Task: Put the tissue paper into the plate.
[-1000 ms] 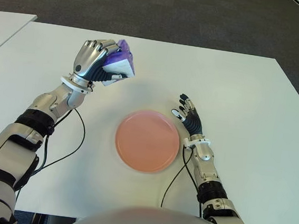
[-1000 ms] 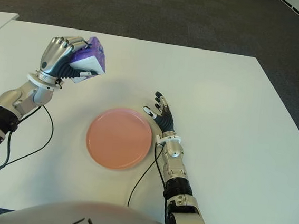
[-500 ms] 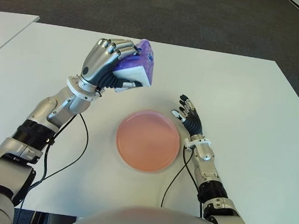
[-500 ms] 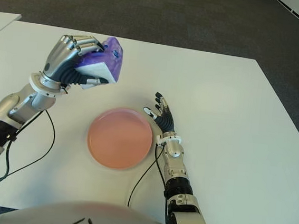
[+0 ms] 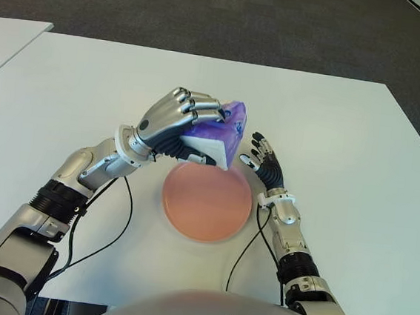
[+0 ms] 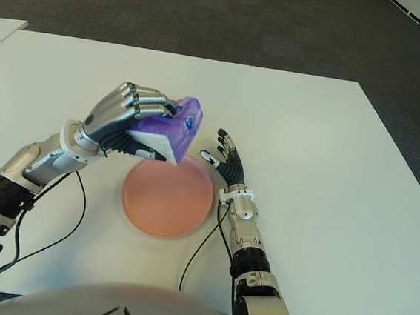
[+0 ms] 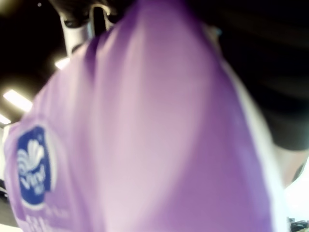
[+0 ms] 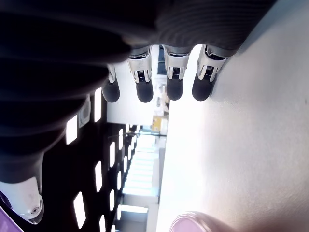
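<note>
Left hand (image 5: 180, 121) grips the tissue pack (image 5: 219, 135) across its top, above the plate's (image 5: 207, 202) far rim; I judge it light, soft, slippery; right hand (image 5: 265, 163) spread beside the plate.

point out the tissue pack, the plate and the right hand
tissue pack (image 5: 223, 133), left eye view, purple top face
plate (image 5: 207, 206), left eye view, bare pink centre
right hand (image 6: 230, 163), right eye view, palm

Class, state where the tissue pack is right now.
The tissue pack is gripped in the left hand, showing over the pink plate's far edge, left of the open right hand.
</note>
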Motion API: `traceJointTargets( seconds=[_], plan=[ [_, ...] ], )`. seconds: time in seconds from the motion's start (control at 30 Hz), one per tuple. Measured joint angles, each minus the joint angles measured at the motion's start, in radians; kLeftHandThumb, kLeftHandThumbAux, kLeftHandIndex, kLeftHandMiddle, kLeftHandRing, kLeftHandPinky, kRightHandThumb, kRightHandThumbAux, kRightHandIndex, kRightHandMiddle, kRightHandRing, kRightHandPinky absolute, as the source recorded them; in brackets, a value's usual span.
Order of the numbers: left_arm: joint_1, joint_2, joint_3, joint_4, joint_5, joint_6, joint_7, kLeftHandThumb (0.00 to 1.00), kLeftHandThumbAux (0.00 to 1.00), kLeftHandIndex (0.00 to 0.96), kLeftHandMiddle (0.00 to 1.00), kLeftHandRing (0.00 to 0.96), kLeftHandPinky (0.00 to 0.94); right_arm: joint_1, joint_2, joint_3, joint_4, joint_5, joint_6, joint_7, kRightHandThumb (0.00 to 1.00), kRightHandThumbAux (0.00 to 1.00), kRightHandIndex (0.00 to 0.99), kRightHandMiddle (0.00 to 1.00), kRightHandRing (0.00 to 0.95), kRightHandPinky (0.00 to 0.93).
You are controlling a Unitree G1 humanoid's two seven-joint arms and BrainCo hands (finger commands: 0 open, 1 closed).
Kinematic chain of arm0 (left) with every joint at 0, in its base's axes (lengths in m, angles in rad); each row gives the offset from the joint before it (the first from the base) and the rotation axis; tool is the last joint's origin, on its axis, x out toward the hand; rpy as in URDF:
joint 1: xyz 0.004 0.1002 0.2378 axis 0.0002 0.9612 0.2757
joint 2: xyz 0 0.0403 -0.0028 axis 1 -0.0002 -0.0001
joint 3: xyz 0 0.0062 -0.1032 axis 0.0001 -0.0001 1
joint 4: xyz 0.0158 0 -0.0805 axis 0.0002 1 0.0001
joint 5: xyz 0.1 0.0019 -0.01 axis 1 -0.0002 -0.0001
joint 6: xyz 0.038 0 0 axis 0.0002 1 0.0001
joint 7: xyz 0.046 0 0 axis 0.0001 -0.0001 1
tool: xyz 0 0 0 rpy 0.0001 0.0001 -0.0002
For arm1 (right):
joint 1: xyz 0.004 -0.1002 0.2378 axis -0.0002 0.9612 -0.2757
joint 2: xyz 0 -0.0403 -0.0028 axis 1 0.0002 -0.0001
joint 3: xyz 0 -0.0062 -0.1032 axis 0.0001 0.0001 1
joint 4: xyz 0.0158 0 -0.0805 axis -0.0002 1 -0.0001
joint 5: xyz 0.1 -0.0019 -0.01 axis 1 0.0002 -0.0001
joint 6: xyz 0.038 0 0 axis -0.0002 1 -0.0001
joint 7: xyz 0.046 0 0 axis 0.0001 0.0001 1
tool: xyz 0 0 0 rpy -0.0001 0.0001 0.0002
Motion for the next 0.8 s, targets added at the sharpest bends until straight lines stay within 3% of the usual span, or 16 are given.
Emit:
traceJointTargets(
  seconds=[0.37, 0.8],
  plan=[
    [0.073, -0.020, -0.015, 0.000, 0.037, -0.012, -0.078, 0.751, 0.696, 0.443, 0.831, 0.835, 0.794, 0.005, 0.005, -0.003, -0.006, 0.001, 0.000, -0.004, 0.000, 0.625, 0.014, 0.043, 0.005, 0.000],
    [0.097, -0.022, -0.055, 0.038, 0.244, 0.017, -0.039, 0.750, 0.696, 0.443, 0.835, 0.837, 0.796, 0.001, 0.012, -0.016, 0.011, 0.011, -0.019, 0.004, 0.000, 0.639, 0.000, 0.016, 0.000, 0.000]
  ],
)
